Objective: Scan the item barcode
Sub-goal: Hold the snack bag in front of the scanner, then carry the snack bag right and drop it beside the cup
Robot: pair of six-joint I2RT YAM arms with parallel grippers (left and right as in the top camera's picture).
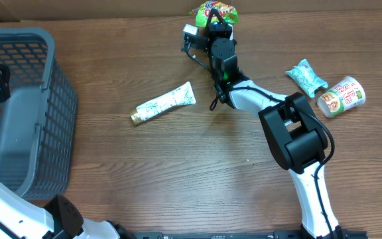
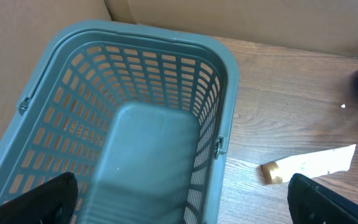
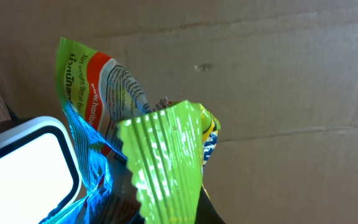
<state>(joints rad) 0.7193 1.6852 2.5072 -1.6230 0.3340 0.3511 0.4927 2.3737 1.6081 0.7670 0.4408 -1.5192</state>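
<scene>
Overhead: fixed, looking straight down, whole table (image 1: 178, 166) in frame. Left wrist: close above the basket (image 2: 135, 124), angled down into it; basket and tube (image 2: 309, 165) shared with overhead. Right wrist: hard up against the green packet (image 3: 166, 155), facing cardboard (image 3: 278, 74); packet shared with overhead

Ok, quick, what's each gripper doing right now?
Left gripper: open, empty, above the basket.
Right gripper: closed on the green snack bag.

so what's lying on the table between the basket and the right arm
Just the white tube with a gold cap, flat on the wood, apart from both the basket and the right arm. The overhead view shows it best.
</scene>
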